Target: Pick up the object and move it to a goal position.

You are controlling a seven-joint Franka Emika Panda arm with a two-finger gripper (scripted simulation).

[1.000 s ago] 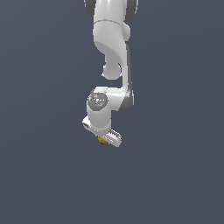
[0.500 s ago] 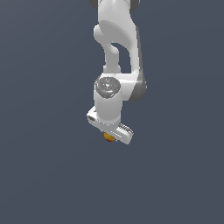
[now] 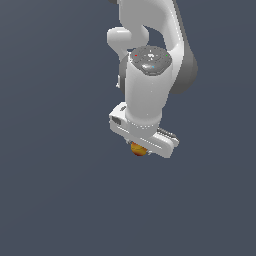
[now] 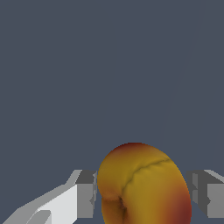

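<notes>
Yellow-orange with red patches, the small ball point(image 4: 142, 186) sits between the two grey fingers point(image 4: 86, 192) of the white gripper point(image 3: 138, 149), which press it from both sides. In the exterior view only its lower part point(image 3: 138, 149) shows, just under the gripper body. Above rises the white arm point(image 3: 150, 65), with plain dark grey background all around.

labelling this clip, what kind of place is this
Most likely a bare simulator scene, not a real room: a flat, featureless grey-blue backdrop, a smooth white rendered arm, and its gripper with a small yellow-orange ball between its fingers. No furniture or walls show.
</notes>
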